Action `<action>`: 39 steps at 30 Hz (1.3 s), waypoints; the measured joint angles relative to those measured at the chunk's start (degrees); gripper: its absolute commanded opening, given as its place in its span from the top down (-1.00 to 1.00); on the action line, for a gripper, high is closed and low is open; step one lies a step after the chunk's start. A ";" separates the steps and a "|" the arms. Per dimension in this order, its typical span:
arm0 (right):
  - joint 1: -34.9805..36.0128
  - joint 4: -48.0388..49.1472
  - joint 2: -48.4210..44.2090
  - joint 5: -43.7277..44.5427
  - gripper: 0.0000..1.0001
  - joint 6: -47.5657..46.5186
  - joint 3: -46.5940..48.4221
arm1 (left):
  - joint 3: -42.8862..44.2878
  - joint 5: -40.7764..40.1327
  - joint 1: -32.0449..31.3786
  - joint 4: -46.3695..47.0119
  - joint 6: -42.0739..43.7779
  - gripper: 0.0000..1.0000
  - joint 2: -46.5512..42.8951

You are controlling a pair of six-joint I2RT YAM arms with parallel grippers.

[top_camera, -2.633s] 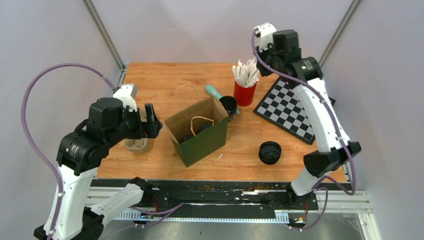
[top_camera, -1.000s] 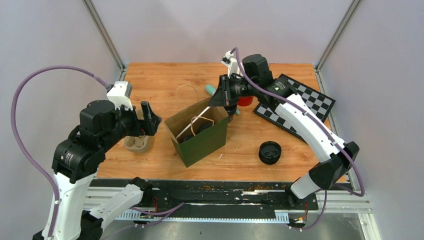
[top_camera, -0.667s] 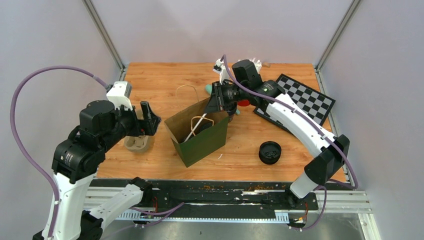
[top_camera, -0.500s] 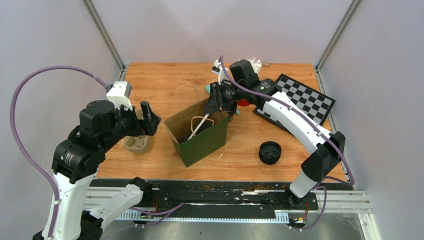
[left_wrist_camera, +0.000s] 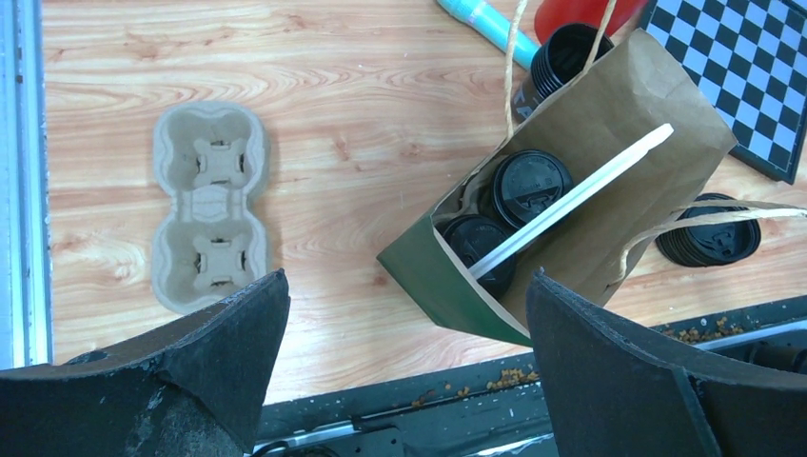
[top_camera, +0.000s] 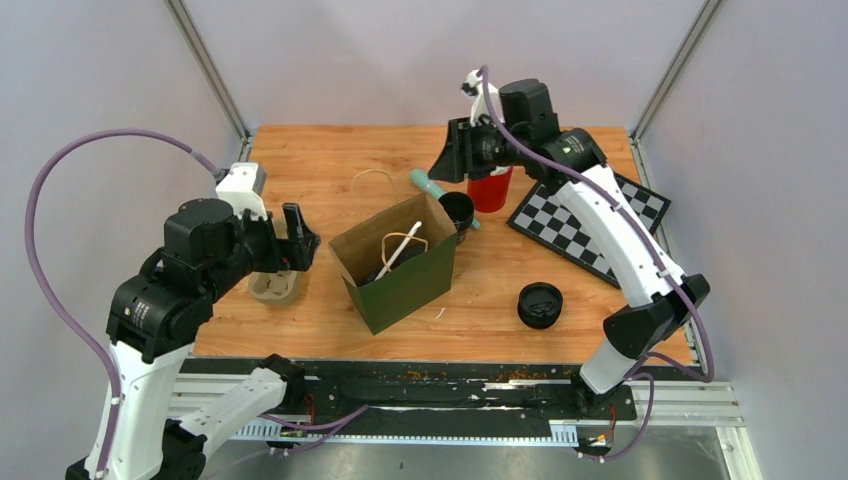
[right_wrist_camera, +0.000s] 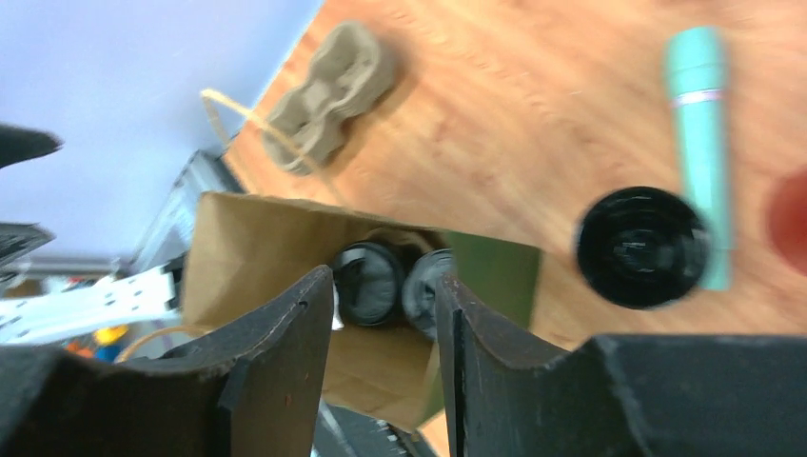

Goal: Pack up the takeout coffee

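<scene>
The green paper bag point(top_camera: 400, 285) stands open mid-table, brown inside. It holds two black-lidded coffee cups point(left_wrist_camera: 531, 186) and a white stirrer point(top_camera: 399, 249) that leans inside the opening. My right gripper point(top_camera: 447, 160) hovers above and behind the bag, open, with nothing between its fingers. In the right wrist view it point(right_wrist_camera: 383, 281) looks down on the bag point(right_wrist_camera: 276, 248) and the cup lids point(right_wrist_camera: 371, 279). My left gripper point(top_camera: 300, 238) hangs wide open left of the bag, over the cardboard cup carrier point(top_camera: 275, 288). In the left wrist view the bag point(left_wrist_camera: 609, 152) is right of centre.
An open black cup point(top_camera: 457, 210) stands against the bag's back right corner, with a teal tube point(top_camera: 430, 183) behind it. A red cup point(top_camera: 490, 188) and a chessboard point(top_camera: 580, 230) are at the back right. A stack of black lids point(top_camera: 540, 305) lies front right.
My right gripper let go of the white stirrer into the bag, opened, and drew up and back toward the red cup. The left arm has not moved.
</scene>
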 measured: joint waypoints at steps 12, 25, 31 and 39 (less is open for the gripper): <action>-3.54 5.25 -1.40 22.01 0.03 -20.22 -6.69 | -1.84 -0.61 0.00 -0.85 0.74 -1.00 -1.86; -3.98 5.92 10.45 31.45 0.15 -34.12 -2.69 | -2.49 -0.66 0.00 -3.61 0.76 -1.00 -2.99; -4.00 6.29 10.99 31.85 0.21 -35.36 1.53 | -2.56 -0.68 0.00 -3.72 0.13 -1.00 -3.02; -4.09 7.23 15.10 31.78 0.22 -35.47 6.88 | -2.69 -0.61 0.00 -3.69 -0.90 -1.00 -2.99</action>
